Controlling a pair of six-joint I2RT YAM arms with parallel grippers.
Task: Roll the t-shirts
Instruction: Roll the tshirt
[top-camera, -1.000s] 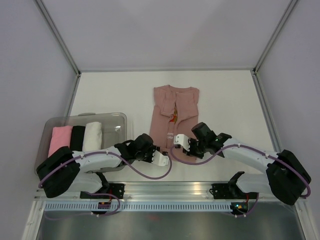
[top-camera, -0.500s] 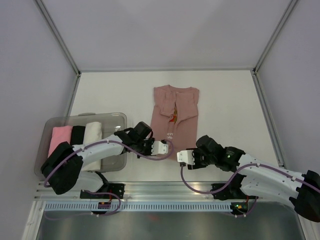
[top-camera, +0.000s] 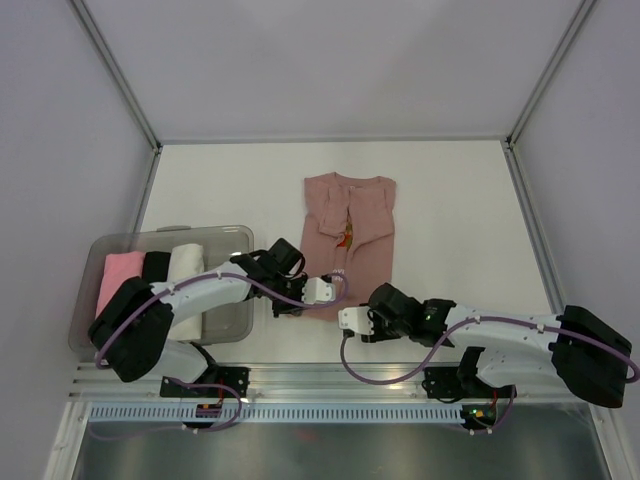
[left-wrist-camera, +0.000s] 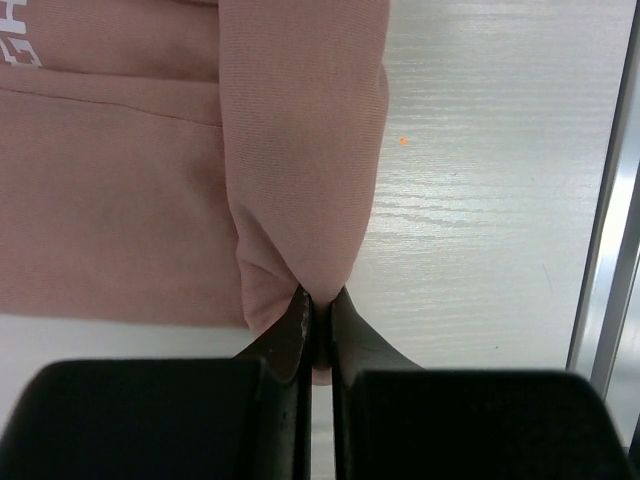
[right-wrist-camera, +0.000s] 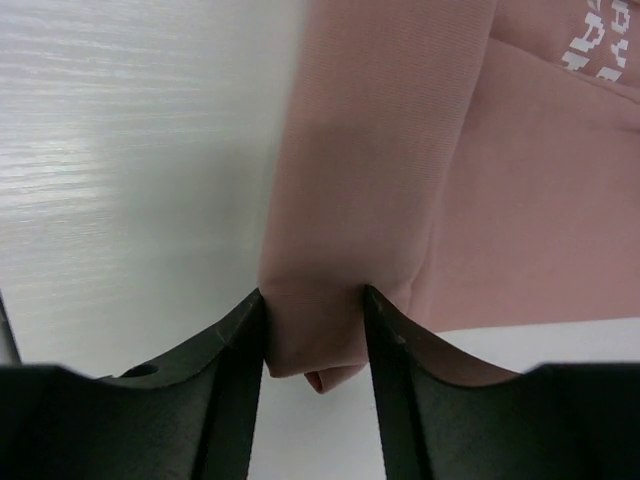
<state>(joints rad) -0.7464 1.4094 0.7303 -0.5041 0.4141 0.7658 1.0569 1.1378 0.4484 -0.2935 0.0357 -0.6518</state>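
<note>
The dusty-rose t-shirt (top-camera: 350, 225) lies flat mid-table, folded into a long strip, collar far and hem near. My left gripper (top-camera: 326, 290) is at the hem's left corner. In the left wrist view the gripper (left-wrist-camera: 320, 312) is shut on a pinch of the shirt's folded edge (left-wrist-camera: 300, 150). My right gripper (top-camera: 351, 320) is at the near hem. In the right wrist view the gripper (right-wrist-camera: 313, 312) has its jaws apart with the shirt's folded corner (right-wrist-camera: 380, 150) between them, touching both fingers.
A clear plastic bin (top-camera: 200, 232) stands at the left and holds a pink roll (top-camera: 120, 278), a black roll (top-camera: 155, 272) and a white roll (top-camera: 186, 270). A metal rail (top-camera: 330, 375) runs along the near table edge. Frame posts stand at the far corners.
My right gripper is at the shirt's near hem and now has the corner between its jaws. My left gripper has shifted slightly along the hem's left corner.
</note>
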